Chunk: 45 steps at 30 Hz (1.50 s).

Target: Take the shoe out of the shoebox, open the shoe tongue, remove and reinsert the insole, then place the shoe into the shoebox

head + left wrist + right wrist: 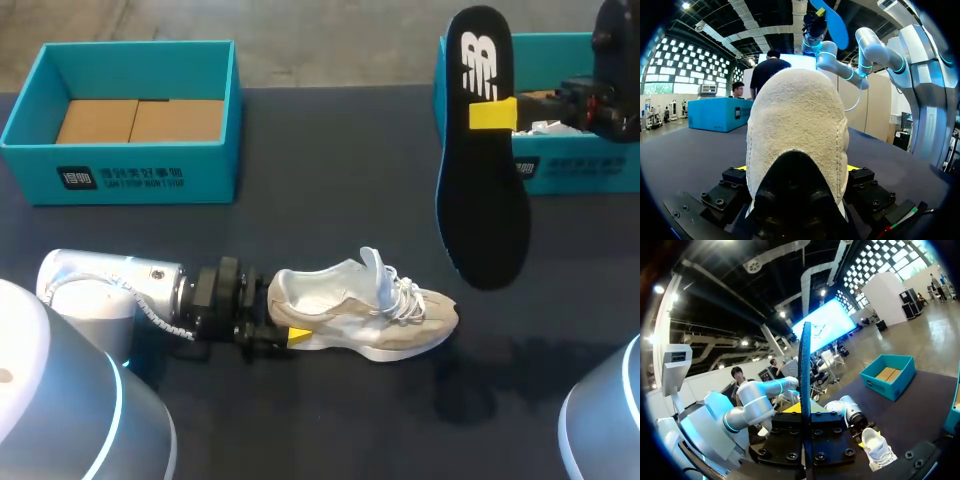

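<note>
At the far left an open teal shoebox (130,175) stands with brown cardboard (138,120) on its floor. Nearer, my left arm (110,285) lies low and level over the table, reaching towards the right. The left gripper (285,328) clamps the heel of the shoe (360,315), one yellow fingertip (298,336) pressed on its near side. The left wrist view shows both tips against either side of the heel. The pale shoe rests on its sole in the near middle, toe pointing right, its white tongue (375,268) pulled up.

Right of it, a black insole (485,200) hangs upright in the air with its wider end down, just beside the second teal shoebox (580,170). The right gripper (492,113) reaches in from the far right and pinches it near the upper end. The right wrist view shows the insole edge-on between the fingers.

The table (330,180) is dark and matte, and the insole casts a shadow near the toe.
</note>
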### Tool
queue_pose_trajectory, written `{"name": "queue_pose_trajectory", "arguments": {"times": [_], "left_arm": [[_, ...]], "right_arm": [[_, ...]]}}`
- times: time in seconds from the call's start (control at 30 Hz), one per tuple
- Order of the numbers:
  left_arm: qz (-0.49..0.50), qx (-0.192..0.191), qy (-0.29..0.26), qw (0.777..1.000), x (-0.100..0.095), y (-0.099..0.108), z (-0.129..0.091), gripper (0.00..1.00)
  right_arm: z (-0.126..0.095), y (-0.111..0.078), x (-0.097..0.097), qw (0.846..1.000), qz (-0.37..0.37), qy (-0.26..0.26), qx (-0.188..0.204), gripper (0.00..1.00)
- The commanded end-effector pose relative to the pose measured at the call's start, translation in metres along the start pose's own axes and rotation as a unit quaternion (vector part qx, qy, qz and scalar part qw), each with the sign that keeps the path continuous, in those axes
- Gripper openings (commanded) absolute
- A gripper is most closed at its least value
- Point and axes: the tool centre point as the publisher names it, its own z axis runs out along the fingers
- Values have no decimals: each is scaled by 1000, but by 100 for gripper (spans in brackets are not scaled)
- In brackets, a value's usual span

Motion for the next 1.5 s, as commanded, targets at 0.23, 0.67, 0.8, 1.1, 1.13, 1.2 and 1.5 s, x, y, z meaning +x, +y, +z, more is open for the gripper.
{"name": "queue_pose_trajectory", "arguments": {"times": [0.23, 0.67, 0.8, 1.1, 1.13, 1.2, 1.5], "left_arm": [[0, 0, 0, 1000, 1, -1, 0, 0], [7, -29, 3, 1000, 0, 5, -9, 100], [11, -35, 5, 999, 1, 5, -12, 100], [23, -55, 9, 998, 2, 0, -16, 100], [23, -57, 9, 998, 2, 0, -17, 100], [24, -67, 9, 997, 1, -1, -19, 100], [37, -102, 16, 994, 1, -8, -34, 100]], "right_arm": [[1, -2, 1, 1000, 1, -1, -1, 0], [1, -2, 1, 1000, 1, -1, -1, 0], [1, -2, 1, 1000, 1, -1, -1, 0], [1, -2, 1, 1000, 1, -1, -1, 0], [1, -2, 1, 1000, 1, -1, -1, 0], [1, -2, 1, 1000, 1, -1, -1, 0], [1, -2, 1, 1000, 1, -1, -1, 0]]}}
